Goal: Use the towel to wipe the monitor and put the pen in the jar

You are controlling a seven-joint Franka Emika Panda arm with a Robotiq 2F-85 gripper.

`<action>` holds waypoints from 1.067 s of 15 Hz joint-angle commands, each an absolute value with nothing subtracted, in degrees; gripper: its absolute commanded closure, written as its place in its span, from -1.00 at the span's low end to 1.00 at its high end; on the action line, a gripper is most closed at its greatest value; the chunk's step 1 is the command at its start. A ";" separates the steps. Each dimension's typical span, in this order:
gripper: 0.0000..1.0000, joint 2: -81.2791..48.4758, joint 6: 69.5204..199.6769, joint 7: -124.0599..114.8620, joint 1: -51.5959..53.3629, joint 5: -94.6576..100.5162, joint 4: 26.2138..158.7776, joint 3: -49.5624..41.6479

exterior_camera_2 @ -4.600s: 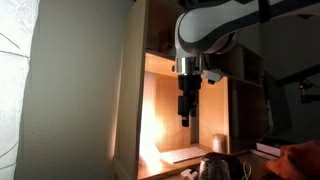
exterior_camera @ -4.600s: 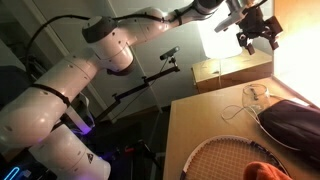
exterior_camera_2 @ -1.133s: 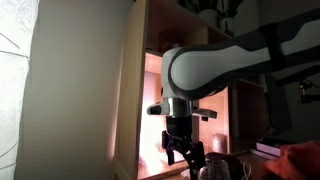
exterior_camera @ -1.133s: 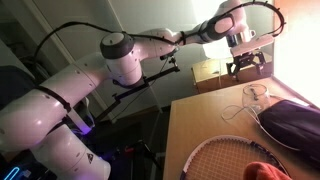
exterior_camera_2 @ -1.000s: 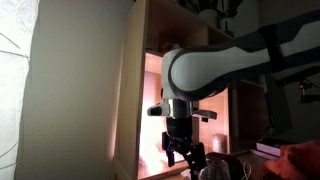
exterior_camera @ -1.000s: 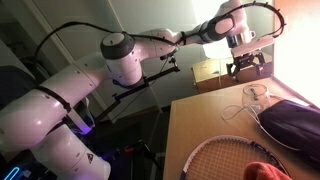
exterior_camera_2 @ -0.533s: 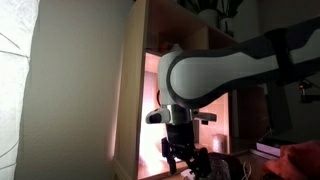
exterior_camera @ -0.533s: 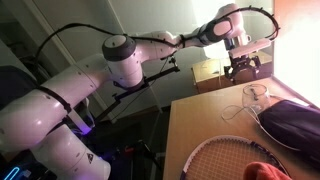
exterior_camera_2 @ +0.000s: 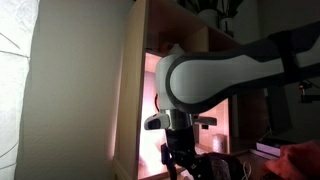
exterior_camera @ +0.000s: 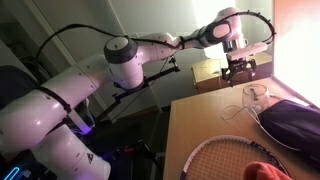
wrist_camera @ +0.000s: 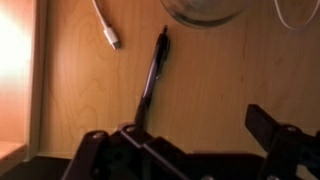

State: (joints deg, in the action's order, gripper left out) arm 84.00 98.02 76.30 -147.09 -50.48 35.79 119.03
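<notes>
Here, dim room, wooden desk, pen lying flat, gripper spread wide above.

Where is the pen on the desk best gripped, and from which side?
Mid-barrel of the pen, from straight above, jaws closing across its thin width. It lies flat on bare wood with room on both sides; the cable plug and jar sit clear of the middle.
</notes>
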 commanded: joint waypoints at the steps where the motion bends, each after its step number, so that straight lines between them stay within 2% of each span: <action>1: -1.00 84.00 102.28 75.91 -149.30 -50.70 33.37 121.33; 5: -1.00 84.00 107.40 74.33 -149.78 -50.58 33.59 122.77; 16: -1.00 84.03 106.18 67.63 -148.76 -47.80 35.12 122.02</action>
